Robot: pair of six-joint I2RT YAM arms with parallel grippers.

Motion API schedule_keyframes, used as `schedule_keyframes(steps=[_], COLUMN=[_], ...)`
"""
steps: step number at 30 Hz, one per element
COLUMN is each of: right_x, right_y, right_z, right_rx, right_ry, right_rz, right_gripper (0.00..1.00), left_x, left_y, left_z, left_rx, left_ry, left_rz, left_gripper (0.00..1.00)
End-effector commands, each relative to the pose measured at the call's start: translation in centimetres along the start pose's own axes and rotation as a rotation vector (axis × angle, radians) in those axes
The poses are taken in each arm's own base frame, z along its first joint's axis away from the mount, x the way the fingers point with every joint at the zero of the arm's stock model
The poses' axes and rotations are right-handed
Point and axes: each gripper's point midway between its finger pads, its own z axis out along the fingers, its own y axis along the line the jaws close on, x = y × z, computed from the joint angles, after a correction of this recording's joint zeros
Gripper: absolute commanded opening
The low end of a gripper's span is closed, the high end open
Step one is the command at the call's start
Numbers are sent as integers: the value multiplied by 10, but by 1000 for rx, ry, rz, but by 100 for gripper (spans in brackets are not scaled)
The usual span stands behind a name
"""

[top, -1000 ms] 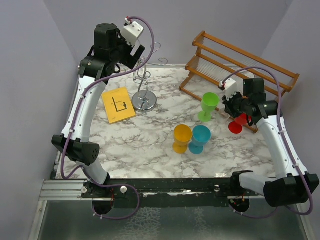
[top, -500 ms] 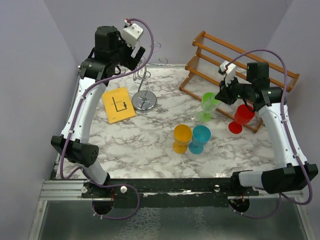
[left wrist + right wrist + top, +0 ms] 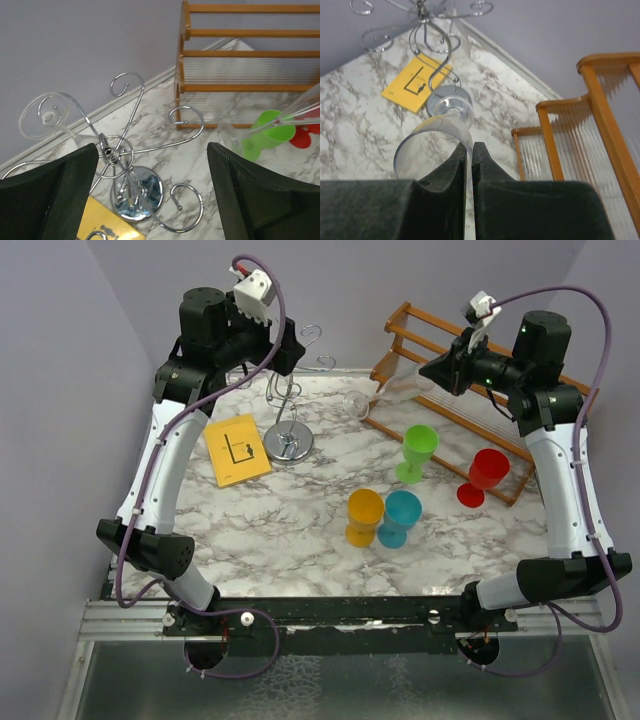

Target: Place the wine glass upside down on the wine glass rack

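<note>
Now at upper right of the overhead view, the right gripper [image 3: 440,368] pinches the glass [image 3: 385,392] by its rim, foot toward the rack [image 3: 289,430] at upper left. The left gripper [image 3: 288,345] gapes above it. The stem should slide squarely into a free scroll [image 3: 186,119], bowl down.
</note>
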Motion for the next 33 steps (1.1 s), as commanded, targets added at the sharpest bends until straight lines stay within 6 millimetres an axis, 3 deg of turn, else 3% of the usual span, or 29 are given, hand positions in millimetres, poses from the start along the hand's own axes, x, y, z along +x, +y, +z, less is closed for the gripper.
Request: schedule_keyframes(steps=[1, 8, 13, 16, 21, 33], right_x=[-72, -102, -113, -115, -116, -117], right_y=[-6, 0, 5, 7, 10, 9], right_z=[-10, -16, -23, -23, -21, -20], right_rx=[63, 45, 40, 30, 1, 1], right_ry=[-209, -270, -290, -293, -295, -305], right_rz=[15, 107, 115, 121, 128, 132], right_gripper=[2, 2, 2, 2, 2, 2], left_x=[-41, -43, -21, -12, -5, 9], left_y=[-42, -64, -66, -72, -81, -93], left_z=[-4, 14, 34, 36, 37, 43], left_rx=[197, 331, 349, 379, 425, 469], left_ry=[-122, -116, -55, -27, -3, 50], left_rz=[-165, -355, -438, -488, -535, -600], left_gripper=[91, 80, 79, 74, 57, 49])
